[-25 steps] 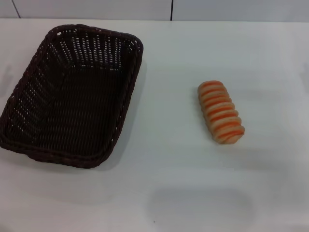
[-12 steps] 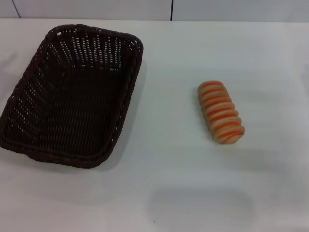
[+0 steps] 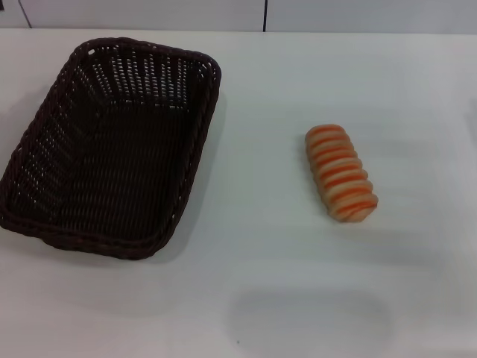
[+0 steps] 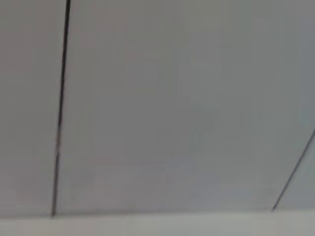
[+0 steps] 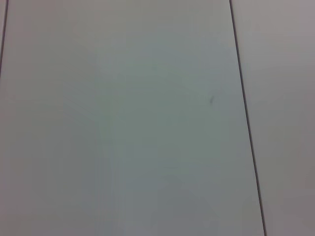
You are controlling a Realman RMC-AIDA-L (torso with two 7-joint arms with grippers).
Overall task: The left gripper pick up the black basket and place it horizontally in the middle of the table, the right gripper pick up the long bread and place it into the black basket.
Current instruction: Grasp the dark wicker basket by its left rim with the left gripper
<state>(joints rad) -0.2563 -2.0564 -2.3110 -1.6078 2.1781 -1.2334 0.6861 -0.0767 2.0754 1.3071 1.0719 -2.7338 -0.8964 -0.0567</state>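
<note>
Very little differs from a second ago. A small dark sliver [image 3: 2, 4] now shows at the far left corner of the head view, above the worktop's [image 3: 261, 298] back edge; it was not there before, and what it is cannot be told. The faint grey shadow on the worktop beside the black basket's [image 3: 112, 142] left rim is still there.

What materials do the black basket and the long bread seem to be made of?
Black basket: woven wicker or plastic rattan, matte, with visible weave gaps and a braided rim. Long bread: looks like smooth foam or plastic, given its even orange and cream ridges, though it may be real.
</note>
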